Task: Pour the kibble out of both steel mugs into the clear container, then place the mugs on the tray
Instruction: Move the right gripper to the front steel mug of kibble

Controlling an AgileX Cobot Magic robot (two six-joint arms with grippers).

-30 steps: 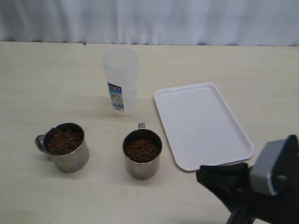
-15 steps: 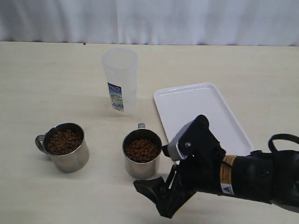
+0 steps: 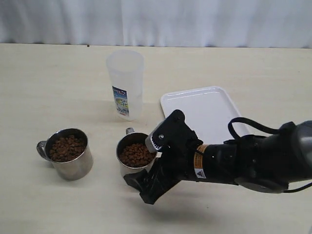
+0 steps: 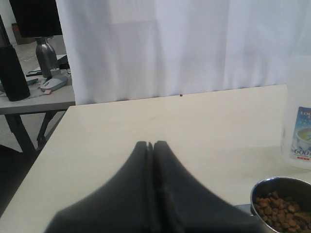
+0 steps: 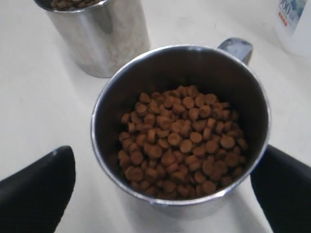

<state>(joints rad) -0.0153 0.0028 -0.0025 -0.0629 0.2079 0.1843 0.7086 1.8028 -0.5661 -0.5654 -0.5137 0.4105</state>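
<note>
Black right claw (image 5: 160,194) gapes around one steel mug (image 5: 194,68), partly hiding it; left claw (image 4: 151,145) is closed.

White curtain (image 3: 195,19) hangs behind the pale table (image 3: 48,87).

The place is looking like a robotics lab set up in an office-type room. A plain white curtain (image 3: 204,22) is hanging as a backdrop along the far edge of a pale work table (image 3: 53,83). In the left wrist view, past the curtain's edge, a grey desk (image 4: 29,99) is standing on metal legs. A computer mouse (image 4: 52,83), a steel flask (image 4: 44,51) and a dark upright object (image 4: 12,73) are sitting on it. A black robot arm (image 3: 253,161) is reaching over the table, wearing an orange-and-white warning sticker (image 3: 199,166).
</note>
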